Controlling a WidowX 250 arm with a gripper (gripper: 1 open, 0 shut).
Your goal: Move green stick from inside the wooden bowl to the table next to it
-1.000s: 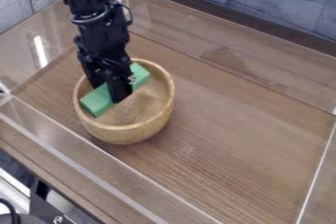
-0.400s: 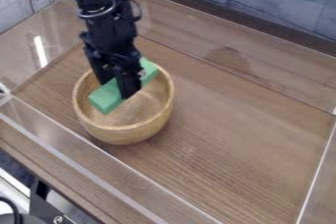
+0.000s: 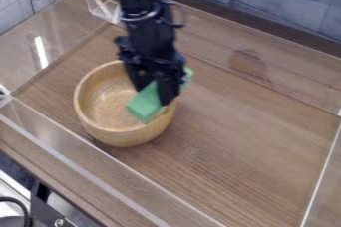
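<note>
I have the gripper (image 3: 158,94) clamped on the green stick (image 3: 150,100), jaws closed across its middle and pointing straight down. What has changed is the stick's place: a second ago it lay inside the wooden bowl (image 3: 104,107) on the left half of the hollow, and a moment later it was lifted but over the bowl's centre; now it hangs tilted, one end high toward the back and the other low toward me, over the bowl's right-hand rim. The bowl itself has not shifted and its hollow now shows bare wood with nothing left in it. So to my reading the pick is done and I am midway through the carry, with the stick clear of the bowl's inside but not yet past its wall. The lower end of the stick looks close above the rim, though I cannot tell from this single view whether it clears or brushes it. The table (image 3: 253,121) to the right of the bowl is open wood grain, a fair spot for the drop. I judge the next call is to keep travelling right until the whole stick is past the rim, then lower and release. The risk I watch is that low end catching the rim and dragging the bowl along.
</note>
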